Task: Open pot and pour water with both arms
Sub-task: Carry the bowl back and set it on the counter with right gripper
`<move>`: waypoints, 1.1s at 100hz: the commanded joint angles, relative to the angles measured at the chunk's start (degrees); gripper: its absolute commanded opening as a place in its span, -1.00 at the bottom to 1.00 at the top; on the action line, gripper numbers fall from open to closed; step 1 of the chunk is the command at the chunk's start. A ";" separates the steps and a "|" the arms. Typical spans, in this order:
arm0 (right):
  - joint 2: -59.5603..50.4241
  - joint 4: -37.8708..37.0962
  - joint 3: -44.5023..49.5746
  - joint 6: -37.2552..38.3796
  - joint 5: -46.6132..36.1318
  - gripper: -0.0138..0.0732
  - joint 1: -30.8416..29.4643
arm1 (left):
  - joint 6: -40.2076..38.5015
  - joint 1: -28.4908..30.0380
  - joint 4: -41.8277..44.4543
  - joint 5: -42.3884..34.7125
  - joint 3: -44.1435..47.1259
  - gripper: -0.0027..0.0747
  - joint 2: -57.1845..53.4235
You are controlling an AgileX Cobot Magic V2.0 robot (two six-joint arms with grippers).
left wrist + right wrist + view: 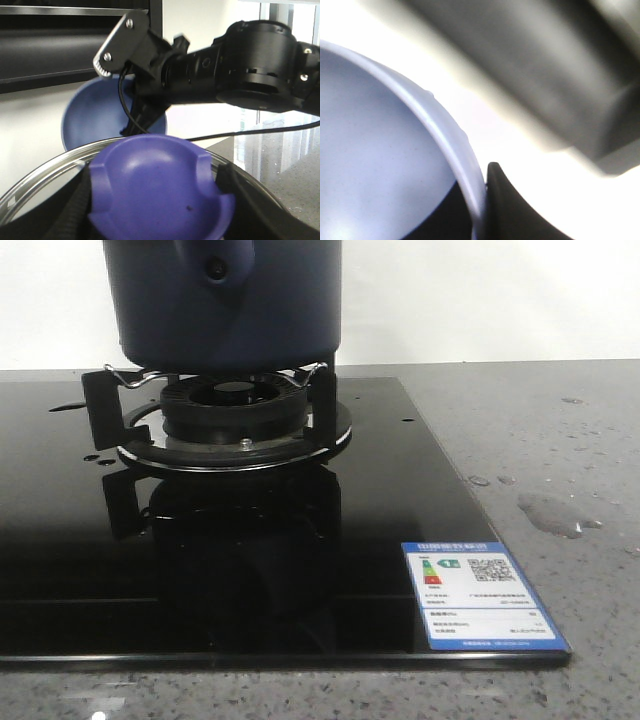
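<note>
Front view shows the pot (225,300) sitting on the wire trivet (215,375) over the burner (235,415) of the black glass hob (200,570), its stub handle (215,268) facing the camera; neither arm appears there. Left wrist view looks down on a purple-blue knob (160,190) set in a glass lid (45,180) with a metal rim, with dark fingers (230,180) either side of the knob — the left gripper (155,200) looks closed around it, though contact is partly hidden. Beyond, the right arm's gripper (135,75) holds a lighter blue bowl (95,115) by its rim. Right wrist view is blurred: a pale rim with dark fingertips on both sides of it, so the right gripper looks closed on the rim. Risks, as I judge them: the smooth domed knob could slip from a loose pinch and drop the lid onto the glass hob; the arms work close together and could collide; droplets (550,515) on the counter (560,440) suggest water spills easily — a tilted pour over the hob would wet the burner.
</note>
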 commanded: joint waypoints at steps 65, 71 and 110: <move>-12.32 49.18 -7.38 -1.15 12.68 -0.78 -24.35 | -0.54 -0.37 -4.77 -3.01 -1.77 -0.21 4.90; -14.91 49.78 -3.89 -1.15 12.68 -0.78 -25.60 | -0.54 -0.37 -4.77 -3.01 -1.77 -0.21 6.68; -34.78 67.91 40.34 -8.79 6.34 -0.78 -44.52 | 9.86 -2.41 -10.84 -2.76 -5.20 -0.21 17.85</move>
